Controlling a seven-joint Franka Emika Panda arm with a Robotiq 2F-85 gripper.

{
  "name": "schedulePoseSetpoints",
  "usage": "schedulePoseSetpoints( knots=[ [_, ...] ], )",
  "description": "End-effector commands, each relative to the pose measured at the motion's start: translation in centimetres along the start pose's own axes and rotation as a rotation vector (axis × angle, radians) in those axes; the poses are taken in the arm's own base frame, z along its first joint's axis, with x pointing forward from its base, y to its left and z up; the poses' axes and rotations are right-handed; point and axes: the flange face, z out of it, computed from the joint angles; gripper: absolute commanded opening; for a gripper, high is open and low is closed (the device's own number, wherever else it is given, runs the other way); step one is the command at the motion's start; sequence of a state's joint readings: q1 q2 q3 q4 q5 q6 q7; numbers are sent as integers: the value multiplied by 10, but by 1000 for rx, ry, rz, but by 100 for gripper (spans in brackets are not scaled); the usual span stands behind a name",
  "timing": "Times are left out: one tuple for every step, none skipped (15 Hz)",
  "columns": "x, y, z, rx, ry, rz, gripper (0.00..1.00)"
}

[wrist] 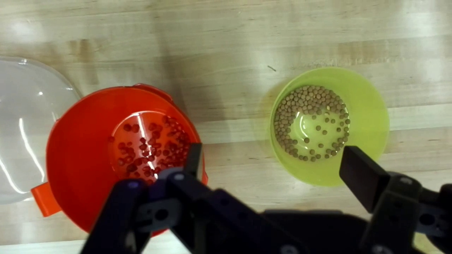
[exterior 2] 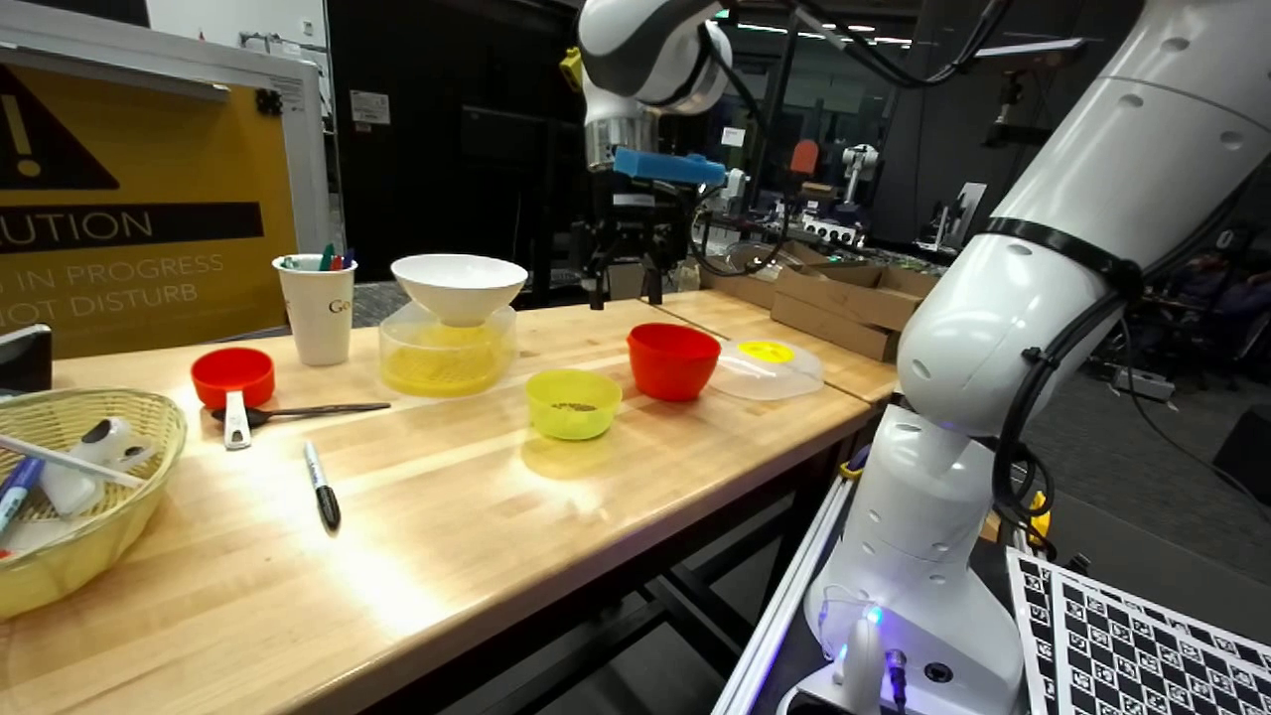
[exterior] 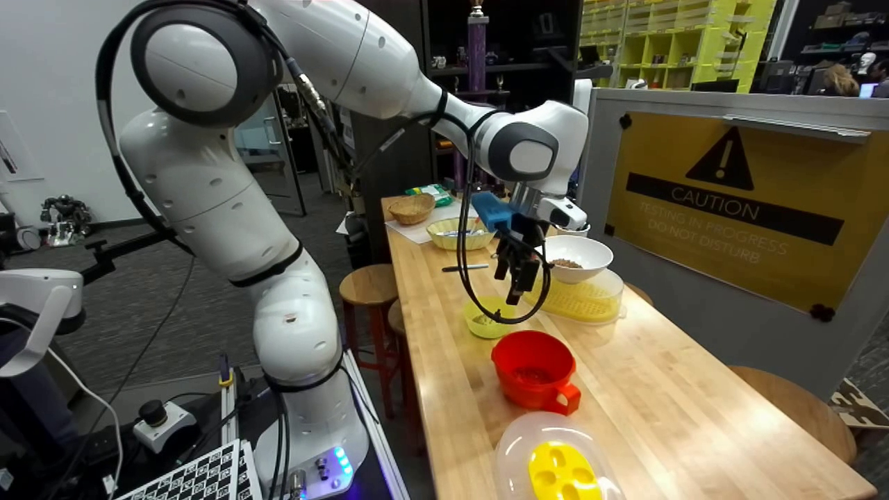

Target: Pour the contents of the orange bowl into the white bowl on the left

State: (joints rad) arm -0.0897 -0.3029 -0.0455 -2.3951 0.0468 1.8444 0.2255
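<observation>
The orange bowl [exterior: 521, 352], glossy red-orange with a handle, stands upright on the table in both exterior views [exterior 2: 673, 365]. In the wrist view it [wrist: 81, 151] is at the left, with small reddish pieces inside. The white bowl [exterior: 590, 255] sits on top of a clear-and-yellow container in both exterior views [exterior 2: 459, 285], and brown pieces show inside it; it is out of the wrist view. My gripper [wrist: 272, 158] is open and empty, pointing down above the table. In the wrist view one finger overlaps the orange bowl's edge and the other the yellow-green bowl's edge. The gripper touches nothing visible.
A yellow-green bowl [wrist: 369, 113] with brown beads stands beside the orange bowl. A clear lid with a yellow insert [exterior 2: 784, 385] lies on its other side. The clear-and-yellow container [exterior 2: 447, 367], a white cup [exterior 2: 320, 313], a red measuring cup [exterior 2: 233, 375], a marker [exterior 2: 320, 487] and a basket [exterior 2: 119, 526] stand farther along.
</observation>
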Motion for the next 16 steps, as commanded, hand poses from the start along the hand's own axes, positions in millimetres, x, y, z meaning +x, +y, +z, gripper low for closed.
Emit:
schedulePoseSetpoints(
  knots=[
    [3, 14, 5, 29, -22, 35, 100],
    [5, 19, 7, 36, -28, 50, 100],
    [6, 25, 8, 40, -34, 61, 100],
    [7, 29, 11, 45, -37, 72, 100],
    [8, 33, 12, 48, -42, 82, 100],
    [9, 36, 14, 52, -47, 90, 100],
    [10, 38, 17, 54, -51, 95, 100],
    [10, 39, 19, 53, -53, 100, 100],
    [9, 37, 22, 53, -49, 103, 100],
    [7, 33, 25, 50, -42, 101, 100],
    [5, 29, 27, 50, -34, 98, 100],
    [5, 24, 31, 59, -18, 100, 100],
    [5, 21, 33, 66, -6, 103, 100],
    [6, 19, 34, 74, 9, 108, 100],
    [7, 18, 36, 75, 22, 119, 100],
    [9, 18, 36, 76, 36, 127, 100]
  ],
)
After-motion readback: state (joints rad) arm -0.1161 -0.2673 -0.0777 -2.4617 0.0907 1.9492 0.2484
